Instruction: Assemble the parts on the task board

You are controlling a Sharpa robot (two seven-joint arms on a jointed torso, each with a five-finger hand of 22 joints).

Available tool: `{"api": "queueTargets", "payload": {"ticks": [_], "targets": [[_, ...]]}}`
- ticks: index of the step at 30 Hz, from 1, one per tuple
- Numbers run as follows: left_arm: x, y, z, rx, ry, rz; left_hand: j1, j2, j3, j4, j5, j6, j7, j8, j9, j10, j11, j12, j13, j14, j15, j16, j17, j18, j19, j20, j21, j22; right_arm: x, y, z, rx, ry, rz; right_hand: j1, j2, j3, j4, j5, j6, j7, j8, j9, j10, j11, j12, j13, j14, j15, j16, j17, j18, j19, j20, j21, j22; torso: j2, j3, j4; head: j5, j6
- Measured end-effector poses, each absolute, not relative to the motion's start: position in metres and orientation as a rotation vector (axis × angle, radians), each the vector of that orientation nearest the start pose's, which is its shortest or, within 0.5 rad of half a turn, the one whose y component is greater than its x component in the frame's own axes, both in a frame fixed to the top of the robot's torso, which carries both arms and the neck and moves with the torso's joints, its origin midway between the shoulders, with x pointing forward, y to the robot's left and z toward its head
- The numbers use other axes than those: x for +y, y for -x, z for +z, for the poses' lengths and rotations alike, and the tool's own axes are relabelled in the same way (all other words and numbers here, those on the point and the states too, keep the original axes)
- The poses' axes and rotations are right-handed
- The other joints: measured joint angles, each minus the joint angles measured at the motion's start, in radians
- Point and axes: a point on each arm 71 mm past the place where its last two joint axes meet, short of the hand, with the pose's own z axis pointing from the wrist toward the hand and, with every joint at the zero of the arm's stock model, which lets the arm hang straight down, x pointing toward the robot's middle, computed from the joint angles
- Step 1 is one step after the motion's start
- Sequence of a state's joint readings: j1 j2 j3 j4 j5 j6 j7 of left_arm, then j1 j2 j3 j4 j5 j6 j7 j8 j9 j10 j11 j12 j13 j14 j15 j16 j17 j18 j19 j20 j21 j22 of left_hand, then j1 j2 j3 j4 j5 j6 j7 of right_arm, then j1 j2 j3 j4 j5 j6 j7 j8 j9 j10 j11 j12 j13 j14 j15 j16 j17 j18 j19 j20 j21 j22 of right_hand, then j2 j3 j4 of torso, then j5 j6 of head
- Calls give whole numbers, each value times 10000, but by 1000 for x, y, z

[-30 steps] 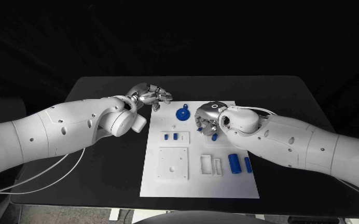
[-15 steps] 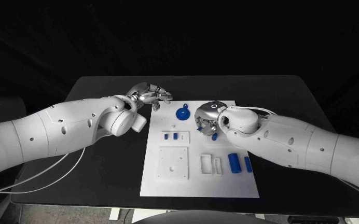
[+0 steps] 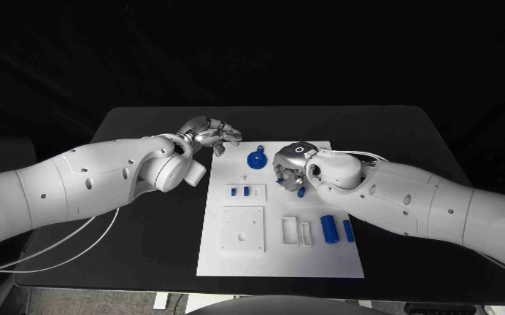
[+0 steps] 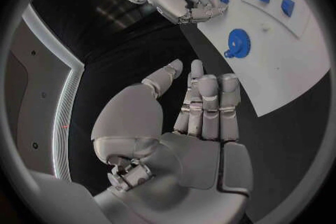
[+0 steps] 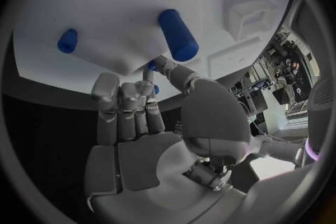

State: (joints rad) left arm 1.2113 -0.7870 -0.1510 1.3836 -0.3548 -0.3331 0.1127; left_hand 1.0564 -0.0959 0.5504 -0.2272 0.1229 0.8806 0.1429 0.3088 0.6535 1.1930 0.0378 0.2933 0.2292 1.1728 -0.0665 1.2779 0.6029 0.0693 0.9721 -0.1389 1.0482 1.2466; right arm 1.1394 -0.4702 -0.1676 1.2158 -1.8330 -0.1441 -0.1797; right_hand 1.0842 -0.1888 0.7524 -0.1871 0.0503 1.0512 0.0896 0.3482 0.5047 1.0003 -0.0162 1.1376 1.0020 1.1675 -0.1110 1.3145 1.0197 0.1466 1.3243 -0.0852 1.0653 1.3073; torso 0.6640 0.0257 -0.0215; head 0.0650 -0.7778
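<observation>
Fingers of the right robot hand [image 3: 290, 168] are still pinching a small blue part [image 3: 283, 181] just beside the blue gear [image 3: 256, 160] on the task board [image 3: 316, 260], barely shifted, so seating is pending, while the left robot hand [image 3: 211, 134] is hovering empty, fingers loosely together.

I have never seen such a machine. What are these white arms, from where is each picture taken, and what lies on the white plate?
You see a robot with two white arms, each ending in a silver hand with fingers. The square picture comes from a camera on the robot's head, looking down at a black table. The two round pictures come from cameras at the wrists, behind each hand.

On the table lies a white plate, the task board, with small blue parts: a blue gear, two small blue blocks and two blue cylinders.

The left hand hovers beside the board and holds nothing. The right hand is over the board with its fingers at a small blue piece; whether it truly holds it, I cannot tell.
</observation>
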Motion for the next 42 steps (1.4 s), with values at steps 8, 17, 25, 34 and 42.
{"api": "queueTargets", "payload": {"ticks": [8, 17, 25, 34, 42], "targets": [[224, -499, -233, 17696, 8947, -11085, 0, 0, 0, 0, 0, 0, 0, 0, 0, 0, 0, 0, -1, 0, 0, 0, 0, 0, -6, 6, 0, 0, -90, -492, -280, 17745, 6727, 3936, -152, -152, 192, 248, -1, 31, -31, 3, 6, 43, -17, 0, -18, 27, -25, 0, 18, -1, 35, -1, 42, 6, 1, 3, -1, -2, -19], [223, -499, -233, 17722, 8683, -11024, 0, 0, 0, 0, 0, -2, -2, 0, 1, 0, 0, 0, 8, 0, 0, 0, 0, 0, -16, 16, 1, 0, -89, -491, -280, 17670, 6807, 3871, -549, -532, 385, 633, 273, 40, -40, -47, -5, 44, -15, -46, -55, 44, -16, -41, 39, 2, 36, 0, 43, 8, 1, 7, -2, -4, -24], [223, -499, -233, 17732, 8554, -10997, 0, 0, 0, 0, 0, -7, -7, 0, 1, 0, 0, 0, 7, 0, 0, 0, 0, 0, -17, 18, 1, 0, -89, -491, -281, 17631, 6865, 3852, -671, -519, 579, 293, 2787, -69, 67, -125, -5, 44, -15, -47, -54, 47, -14, -85, 91, 1, 36, 2, 42, 7, 1, 8, -7, -15, -24], [223, -499, -232, 17741, 8503, -10996, 0, 0, 0, 0, 0, -18, -19, 0, -7, 0, 0, 0, 7, 0, 0, 0, 0, 1, -23, 25, 1, 0, -89, -490, -281, 17572, 6883, 3864, -899, -226, 716, -146, 4187, -72, 67, -239, -131, 77, 19, -47, -54, 44, -11, -125, 158, 1, 35, 3, 42, 6, 0, 9, -3, -37, -25], [222, -499, -232, 17753, 8479, -11000, 0, 0, 0, 0, 0, -20, -21, 0, -7, 0, 1, 0, 16, 0, 0, 0, 0, 1, 3, 0, 1, 0, -91, -488, -281, 17447, 6810, 3943, -864, -54, 729, -214, 4301, 12, 57, -233, -207, 77, 19, -47, -54, 76, 26, -125, 186, 1, 56, 9, 42, 5, -1, 1, 0, -43, -10]]}}
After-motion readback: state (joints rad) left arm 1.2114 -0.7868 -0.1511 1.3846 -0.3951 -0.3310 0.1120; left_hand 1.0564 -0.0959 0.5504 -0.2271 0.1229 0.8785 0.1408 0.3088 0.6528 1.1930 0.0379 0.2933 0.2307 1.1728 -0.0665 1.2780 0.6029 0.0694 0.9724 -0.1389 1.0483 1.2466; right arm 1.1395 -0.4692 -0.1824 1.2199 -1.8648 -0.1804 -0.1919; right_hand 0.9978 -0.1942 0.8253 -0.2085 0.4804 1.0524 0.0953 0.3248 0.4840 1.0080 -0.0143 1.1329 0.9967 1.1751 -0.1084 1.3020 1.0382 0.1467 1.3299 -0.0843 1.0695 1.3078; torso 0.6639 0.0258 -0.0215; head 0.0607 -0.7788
